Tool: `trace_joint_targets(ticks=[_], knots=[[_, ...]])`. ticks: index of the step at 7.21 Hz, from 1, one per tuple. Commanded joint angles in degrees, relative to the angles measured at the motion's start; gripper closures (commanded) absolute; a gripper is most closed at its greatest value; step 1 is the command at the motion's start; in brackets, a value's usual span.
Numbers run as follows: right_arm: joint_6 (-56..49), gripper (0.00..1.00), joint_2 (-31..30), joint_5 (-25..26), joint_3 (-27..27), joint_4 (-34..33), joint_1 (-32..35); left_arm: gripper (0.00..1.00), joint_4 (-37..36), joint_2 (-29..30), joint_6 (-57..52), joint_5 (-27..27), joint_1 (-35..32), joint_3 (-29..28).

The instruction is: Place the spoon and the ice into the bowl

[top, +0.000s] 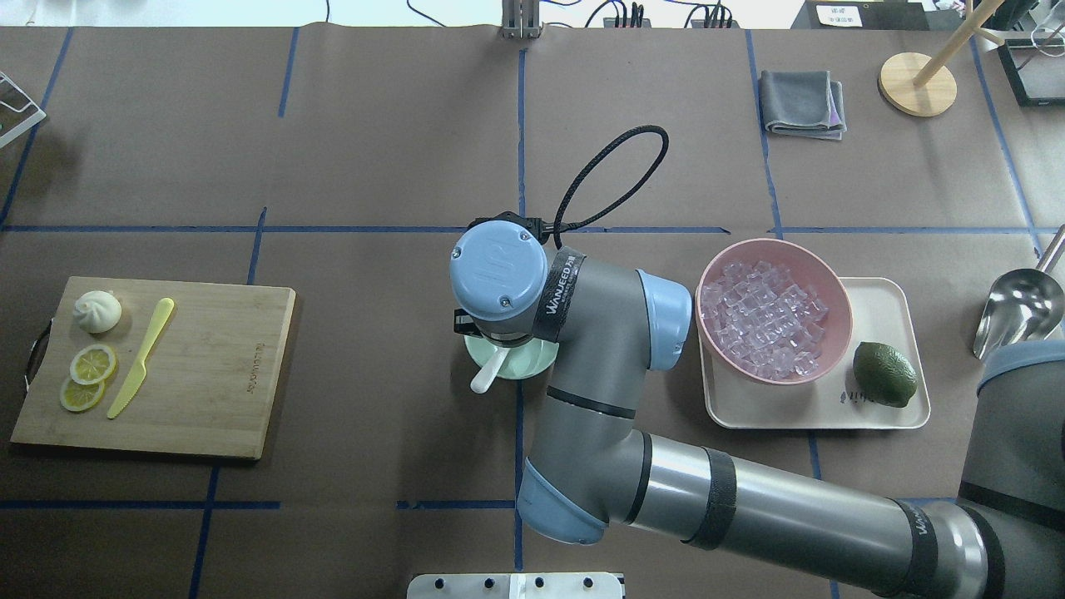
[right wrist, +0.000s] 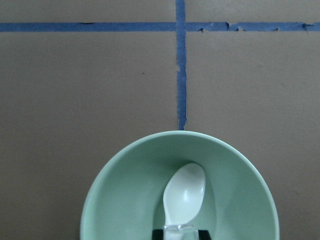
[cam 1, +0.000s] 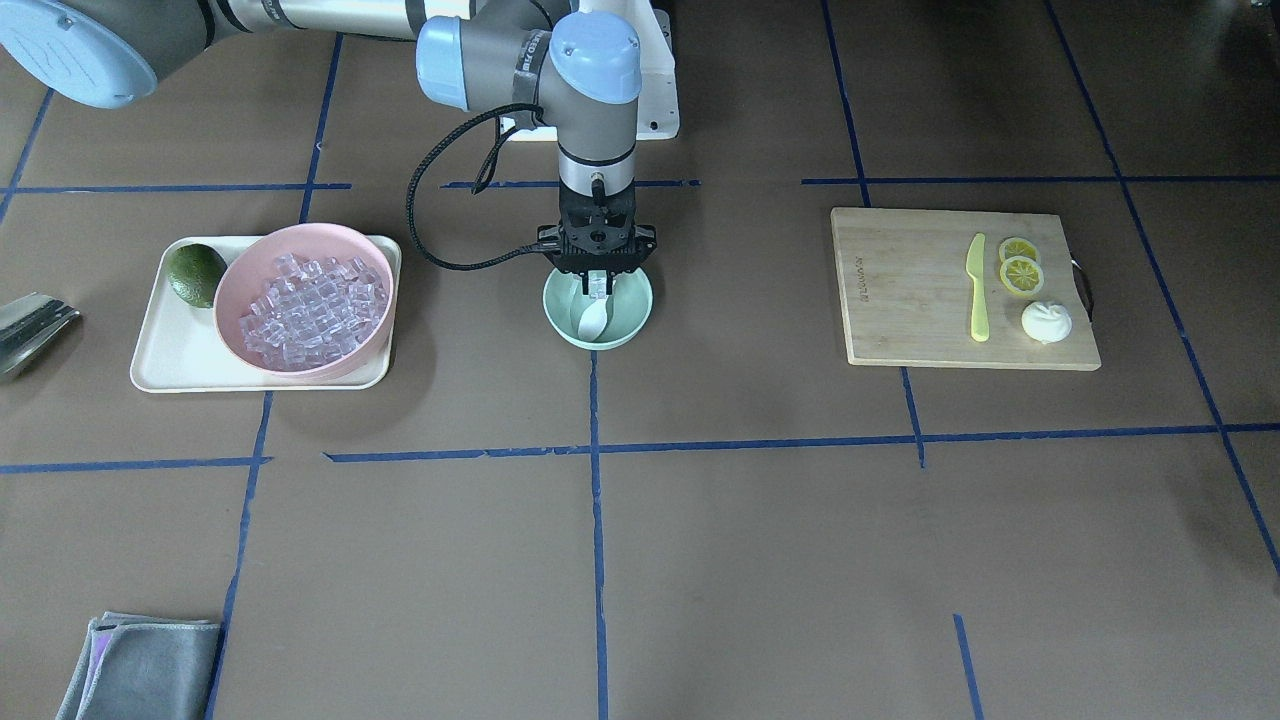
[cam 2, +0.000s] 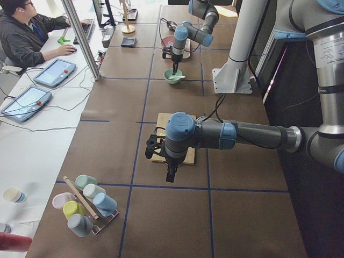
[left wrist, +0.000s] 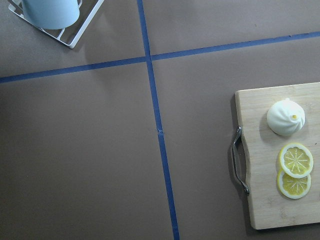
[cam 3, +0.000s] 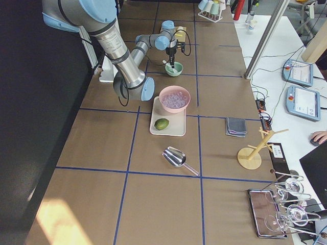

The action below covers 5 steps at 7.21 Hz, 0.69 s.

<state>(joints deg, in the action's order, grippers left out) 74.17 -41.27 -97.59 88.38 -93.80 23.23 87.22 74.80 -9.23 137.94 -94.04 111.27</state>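
Observation:
The mint-green bowl (cam 1: 627,316) stands at the table's middle. The white spoon (cam 1: 592,320) lies in it, scoop down inside, as the right wrist view (right wrist: 184,195) shows; its handle sticks out over the rim (top: 485,379). My right gripper (cam 1: 597,290) hangs straight down over the bowl, shut on one clear ice cube (right wrist: 180,231) held between its fingertips just above the spoon. The rest of the ice (cam 1: 310,310) fills the pink bowl (cam 1: 300,236). My left gripper (cam 2: 170,174) shows only in the exterior left view, above the table by the cutting board; I cannot tell whether it is open or closed.
The pink bowl and a lime (cam 1: 196,275) sit on a cream tray (cam 1: 160,352). A cutting board (cam 1: 910,290) holds a yellow-green knife (cam 1: 977,290), lemon slices and a white bun (cam 1: 1046,321). A metal scoop (top: 1019,304) and a grey cloth (cam 1: 140,665) lie nearby.

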Motion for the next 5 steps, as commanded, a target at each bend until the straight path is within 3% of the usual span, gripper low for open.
trace_joint_targets(ticks=[1,4,5], knots=[[0.5,0.03,-0.5,0.2,-0.2,0.4,-0.4,0.0,0.1,-0.5,0.0,0.1,0.0,0.0],[0.3,0.01,0.1,-1.1,0.3,0.2,1.2,0.0,0.1,-0.6,0.1,0.1,0.0,-0.1],[-0.4,0.01,0.1,-4.7,0.3,0.1,4.2,0.0,-0.2,-0.9,0.0,-0.5,0.0,-1.1]])
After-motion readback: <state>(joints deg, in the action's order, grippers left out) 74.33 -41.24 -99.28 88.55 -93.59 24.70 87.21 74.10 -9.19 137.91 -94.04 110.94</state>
